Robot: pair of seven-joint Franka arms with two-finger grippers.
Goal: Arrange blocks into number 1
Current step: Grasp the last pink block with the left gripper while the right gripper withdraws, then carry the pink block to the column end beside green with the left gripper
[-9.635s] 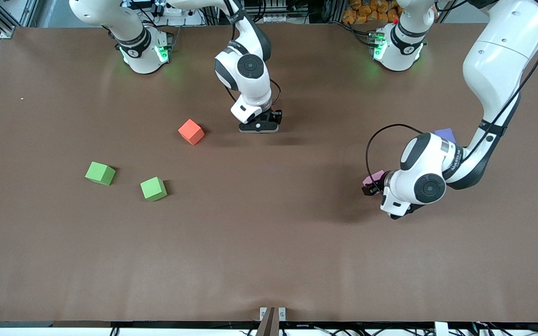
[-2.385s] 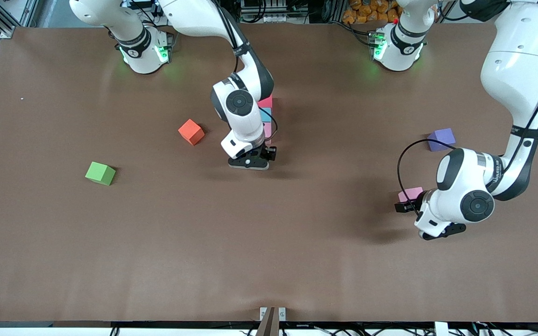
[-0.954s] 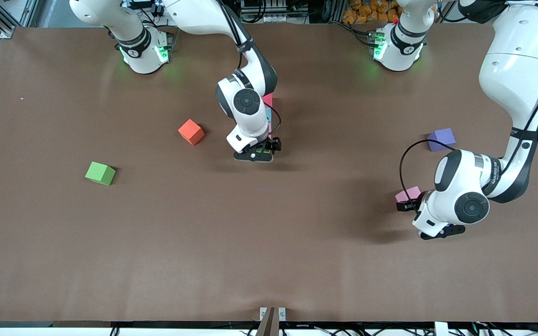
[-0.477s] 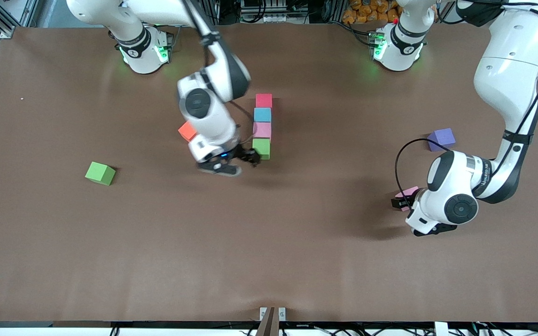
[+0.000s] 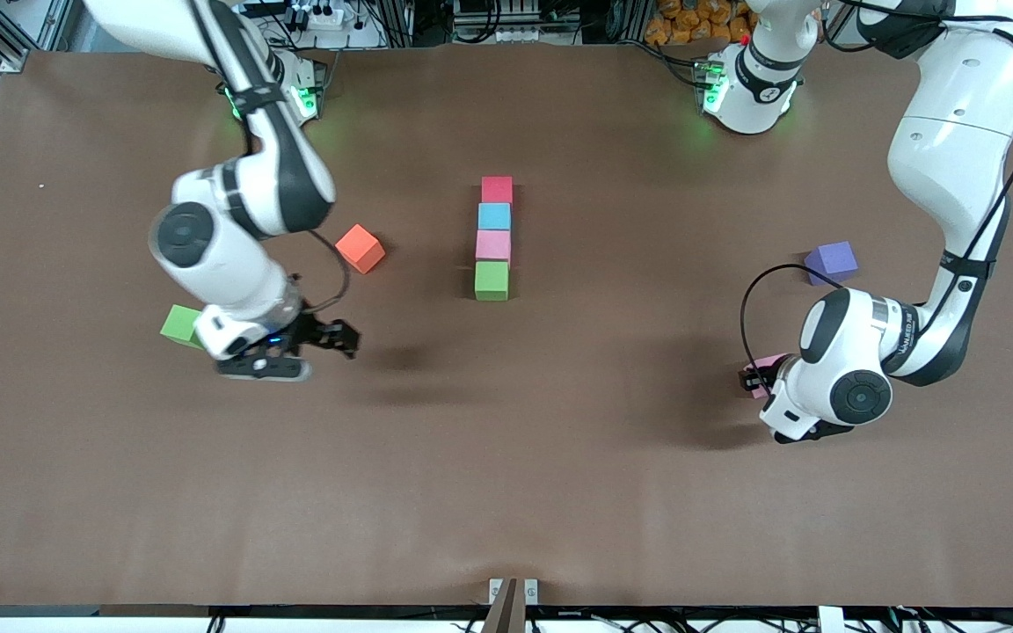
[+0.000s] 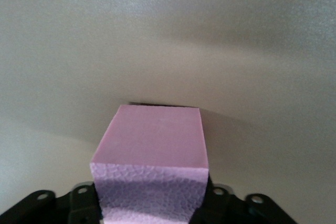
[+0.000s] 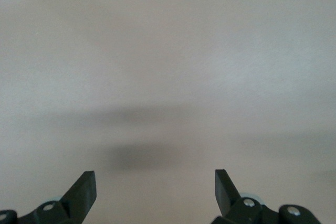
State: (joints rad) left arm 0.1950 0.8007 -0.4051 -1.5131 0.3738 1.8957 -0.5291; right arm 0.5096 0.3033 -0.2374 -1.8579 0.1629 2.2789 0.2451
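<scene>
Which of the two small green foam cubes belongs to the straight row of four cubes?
The green cube at the row's camera-side end, touching the pink cube.

Four small foam cubes sit touching in a row mid-table: red cube farthest from the front camera, then light blue cube, pink cube, green cube nearest. An orange-red cube lies toward the right arm's end.
</scene>
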